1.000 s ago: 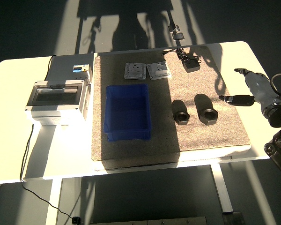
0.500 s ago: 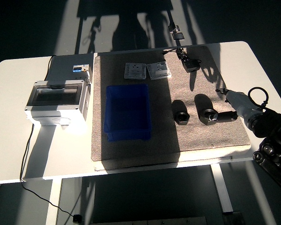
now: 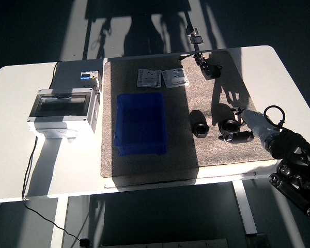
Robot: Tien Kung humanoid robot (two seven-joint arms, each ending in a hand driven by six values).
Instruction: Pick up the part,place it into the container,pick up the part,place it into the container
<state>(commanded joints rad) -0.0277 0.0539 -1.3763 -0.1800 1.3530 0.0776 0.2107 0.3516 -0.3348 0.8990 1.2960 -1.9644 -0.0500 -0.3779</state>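
Two dark hexagonal parts (image 3: pixel 200 128) on mat (image 3: pixel 144 160)

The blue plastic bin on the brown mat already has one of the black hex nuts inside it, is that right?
Not right. In the head view the blue plastic bin is empty; both black hex nuts sit on the brown mat to its right, with the robot's right hand at the farther one.

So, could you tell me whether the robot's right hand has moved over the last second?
Yes. The right hand has come leftward and toward the near edge, from beyond the brown mat to the right-hand black hexagonal nut.
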